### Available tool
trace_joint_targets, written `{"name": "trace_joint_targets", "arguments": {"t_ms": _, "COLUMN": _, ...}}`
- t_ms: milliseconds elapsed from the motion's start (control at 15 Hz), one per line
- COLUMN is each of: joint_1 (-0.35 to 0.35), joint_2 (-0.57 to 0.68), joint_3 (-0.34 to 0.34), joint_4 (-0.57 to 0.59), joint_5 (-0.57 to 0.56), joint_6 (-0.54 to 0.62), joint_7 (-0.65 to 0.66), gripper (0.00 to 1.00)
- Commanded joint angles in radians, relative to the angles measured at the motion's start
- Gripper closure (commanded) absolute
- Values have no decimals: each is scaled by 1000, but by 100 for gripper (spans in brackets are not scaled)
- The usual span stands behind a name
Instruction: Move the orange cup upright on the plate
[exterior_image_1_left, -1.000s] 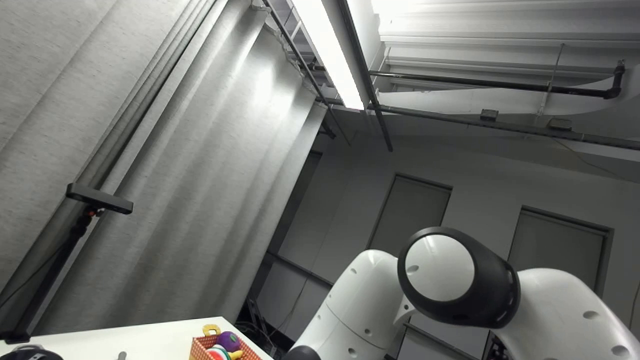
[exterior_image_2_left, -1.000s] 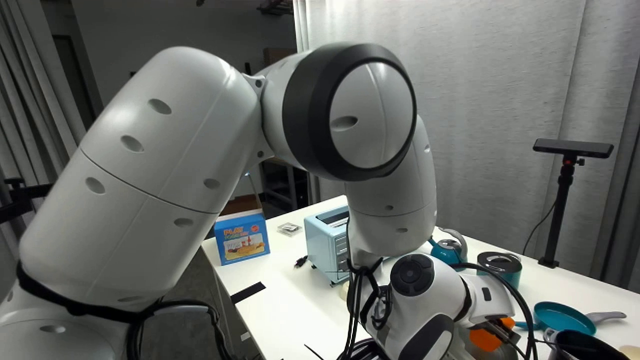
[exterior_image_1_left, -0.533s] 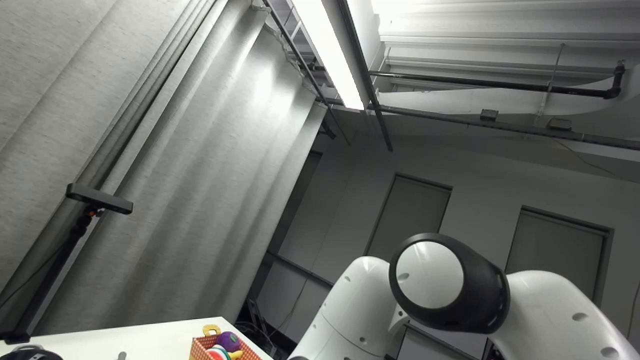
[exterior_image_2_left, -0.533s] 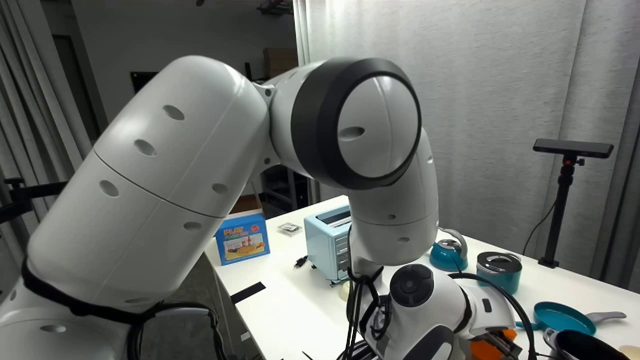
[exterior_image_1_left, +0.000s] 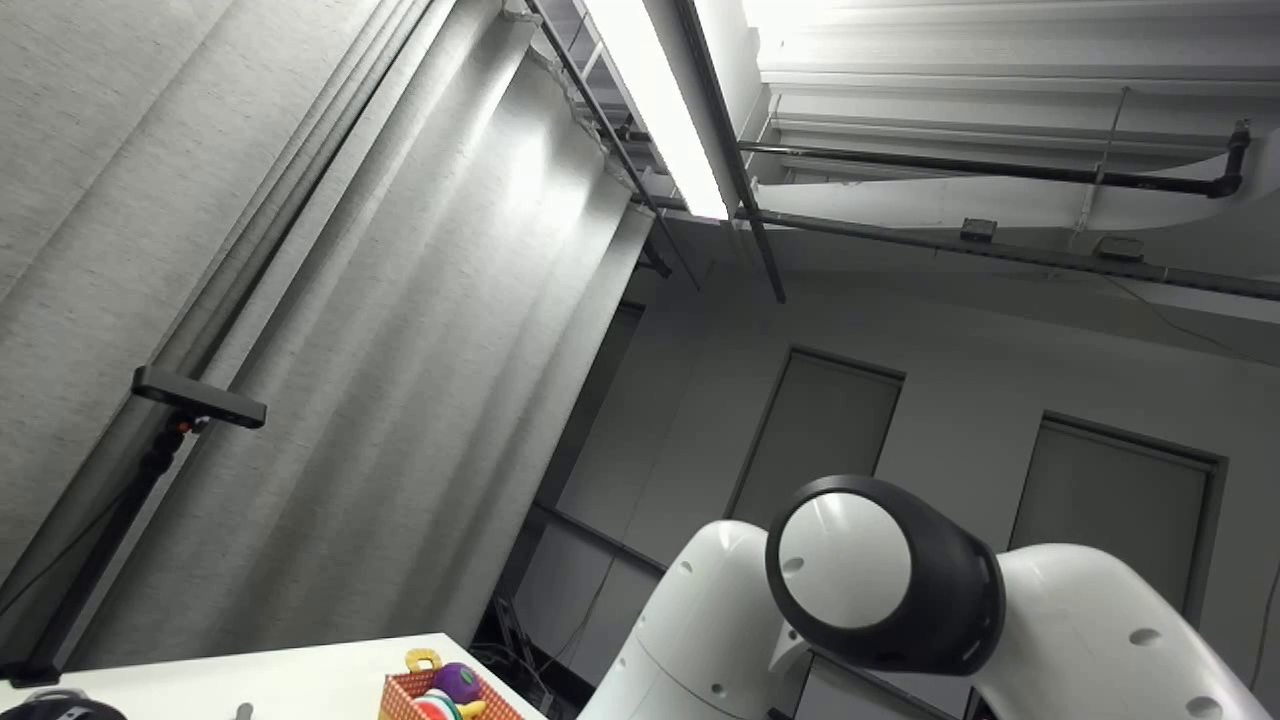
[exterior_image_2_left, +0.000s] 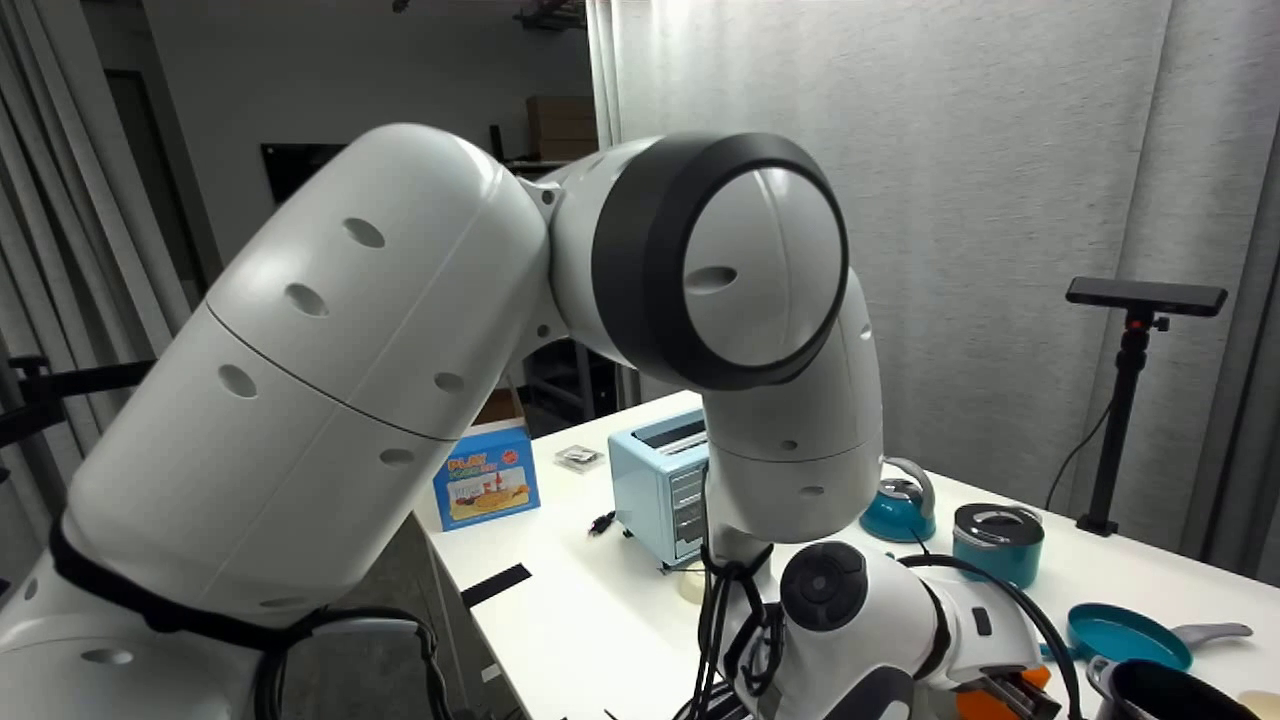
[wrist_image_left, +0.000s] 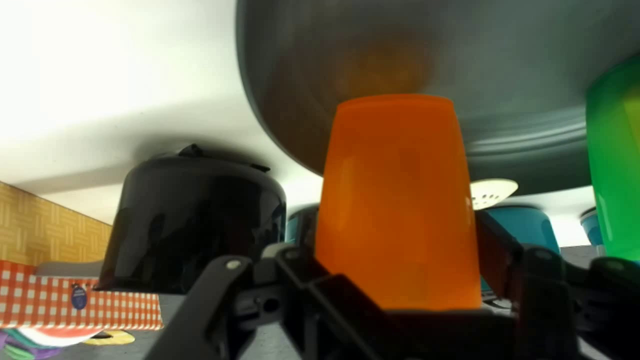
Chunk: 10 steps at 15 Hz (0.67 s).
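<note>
The orange cup (wrist_image_left: 395, 200) stands between my fingers in the wrist view, which is upside down. My gripper (wrist_image_left: 400, 235) is shut on its sides near the wide end. The cup is upright, its narrow base toward the dark grey round plate (wrist_image_left: 300, 55). The base is over the plate and reflects in it; I cannot tell whether it touches. In an exterior view the cup (exterior_image_2_left: 990, 704) shows partly below the hand, with the gripper (exterior_image_2_left: 1025, 695) in front of it. The plate is mostly hidden there.
A green cup (wrist_image_left: 617, 160) is at the plate's right in the wrist view. A black pot (wrist_image_left: 195, 220) stands left. A white strainer (wrist_image_left: 492, 192) and a teal pot (wrist_image_left: 522, 225) are beyond. A checked basket (wrist_image_left: 80, 300) and a teal pan (exterior_image_2_left: 1125, 637) are nearby.
The arm has bent lower in both exterior views. My gripper and the orange cup have moved together down and slightly right in the exterior view that shows them.
</note>
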Motion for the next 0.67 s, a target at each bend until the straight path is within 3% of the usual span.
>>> {"name": "trace_joint_targets", "arguments": {"t_ms": 0, "joint_1": 41, "joint_2": 51, "joint_3": -30, "joint_4": 33, "joint_5": 30, "joint_6": 97, "joint_7": 4, "gripper": 50}}
{"name": "trace_joint_targets", "arguments": {"t_ms": 400, "joint_1": 72, "joint_2": 75, "joint_3": -46, "joint_4": 44, "joint_5": 57, "joint_6": 118, "joint_7": -4, "gripper": 50}}
{"name": "trace_joint_targets", "arguments": {"t_ms": 533, "joint_1": 81, "joint_2": 71, "joint_3": -49, "joint_4": 43, "joint_5": 65, "joint_6": 114, "joint_7": -8, "gripper": 6}}
{"name": "trace_joint_targets", "arguments": {"t_ms": 600, "joint_1": 85, "joint_2": 69, "joint_3": -51, "joint_4": 41, "joint_5": 70, "joint_6": 113, "joint_7": -10, "gripper": 4}}
